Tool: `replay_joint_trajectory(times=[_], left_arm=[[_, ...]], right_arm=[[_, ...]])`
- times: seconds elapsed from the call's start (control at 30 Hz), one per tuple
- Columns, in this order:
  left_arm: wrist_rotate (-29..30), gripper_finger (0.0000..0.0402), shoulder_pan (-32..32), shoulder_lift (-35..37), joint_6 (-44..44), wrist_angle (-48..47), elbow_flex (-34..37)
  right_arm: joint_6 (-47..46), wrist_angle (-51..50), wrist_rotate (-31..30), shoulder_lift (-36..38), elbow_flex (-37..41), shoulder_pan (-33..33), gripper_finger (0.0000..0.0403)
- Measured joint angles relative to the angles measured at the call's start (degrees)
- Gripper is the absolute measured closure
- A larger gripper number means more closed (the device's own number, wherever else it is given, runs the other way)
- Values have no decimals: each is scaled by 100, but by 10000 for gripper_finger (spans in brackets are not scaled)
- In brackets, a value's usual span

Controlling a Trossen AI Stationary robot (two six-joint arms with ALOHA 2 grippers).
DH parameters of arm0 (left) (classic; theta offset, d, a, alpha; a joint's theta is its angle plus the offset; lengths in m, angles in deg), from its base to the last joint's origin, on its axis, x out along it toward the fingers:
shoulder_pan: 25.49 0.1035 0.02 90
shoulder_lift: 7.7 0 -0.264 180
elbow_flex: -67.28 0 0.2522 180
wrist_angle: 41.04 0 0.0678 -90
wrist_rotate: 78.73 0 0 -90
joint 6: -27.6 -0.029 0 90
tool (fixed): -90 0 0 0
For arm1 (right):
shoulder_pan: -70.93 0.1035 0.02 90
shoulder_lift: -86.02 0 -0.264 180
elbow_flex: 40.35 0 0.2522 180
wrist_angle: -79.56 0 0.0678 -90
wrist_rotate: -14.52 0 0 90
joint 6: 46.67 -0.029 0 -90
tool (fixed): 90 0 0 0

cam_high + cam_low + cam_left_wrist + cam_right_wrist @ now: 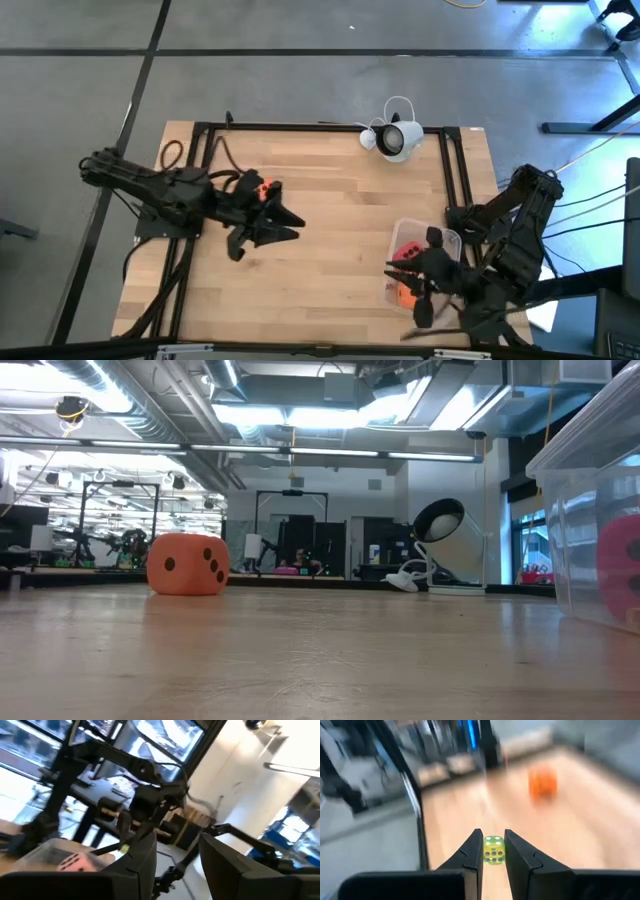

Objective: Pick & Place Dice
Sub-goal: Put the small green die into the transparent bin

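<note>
A grey floor [300,40] surrounds a pale wooden table [330,210] with a black frame. The low view looks across the boards into a long workshop lit by ceiling strips.

The left arm [150,185] reaches in from 9 o'clock, and the right arm [520,235] folds in at 4 o'clock. A clear bin [450,240] sits at the table's 4 o'clock corner, and a white lamp [395,138] stands at its 1 o'clock edge.

The right gripper [493,851] hangs over the bin, its fingers pinched on a small yellow-green die [493,849]. In the bin are a red die [408,250] toward 12 and an orange one [402,293] toward 6.

The left gripper [177,862] is near the table's middle left, with its fingers spread and nothing between them. A loose orange die [264,187] lies on the boards at 10 o'clock from the fingertips, close beside the wrist.

Both wrist views show the yellow-green die, the right one with the loose orange die blurred farther off. The left wrist view shows a pale pink die [75,863] behind the bin's wall. The low view shows the loose orange die resting flat, with pips on two faces. The high view shows just a sliver of it past the arm.
</note>
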Motion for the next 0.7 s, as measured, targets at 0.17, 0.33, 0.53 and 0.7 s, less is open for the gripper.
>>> replay_joint_trajectory(times=[0.17,0.33,0.53,0.7], left_arm=[[1057,263,-281,276,-97,-1191,0],[2632,263,-518,397,523,-2725,0],[2980,263,-652,335,946,-3450,0],[2973,263,-784,299,960,-3454,0]], right_arm=[[-2469,-2157,1608,-120,2,12,351],[-3320,-2977,2759,-147,67,81,351],[-3541,-2948,2926,-152,550,40,351],[-3894,-2904,3580,-156,1333,-2,351]])
